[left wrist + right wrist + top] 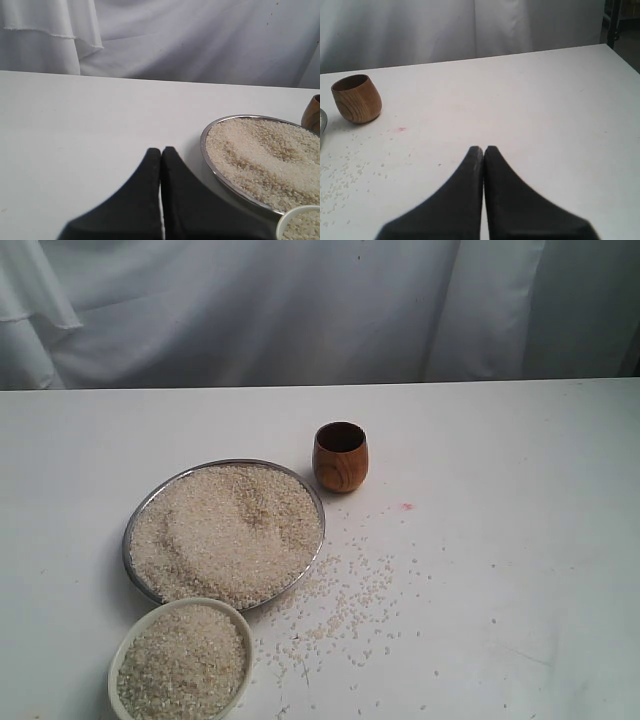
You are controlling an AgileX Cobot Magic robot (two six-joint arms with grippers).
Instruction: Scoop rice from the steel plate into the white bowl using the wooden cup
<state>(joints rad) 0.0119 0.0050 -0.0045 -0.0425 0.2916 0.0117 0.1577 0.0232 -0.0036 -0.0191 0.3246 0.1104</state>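
The steel plate (132,530) lies left of centre on the white table, heaped with rice (225,532). In front of it stands the white bowl (125,645), also full of rice (180,665). The wooden cup (340,456) stands upright behind the plate's right side, apart from it. Neither arm shows in the exterior view. My left gripper (161,150) is shut and holds nothing, with the plate (204,147) close beside it and the bowl (295,214) at the frame's corner. My right gripper (483,148) is shut and bare, well away from the cup (356,98).
Loose rice grains (345,605) are scattered over the table right of the plate and bowl. A small pink mark (406,507) sits right of the cup. A white cloth (300,310) hangs behind the table's far edge.
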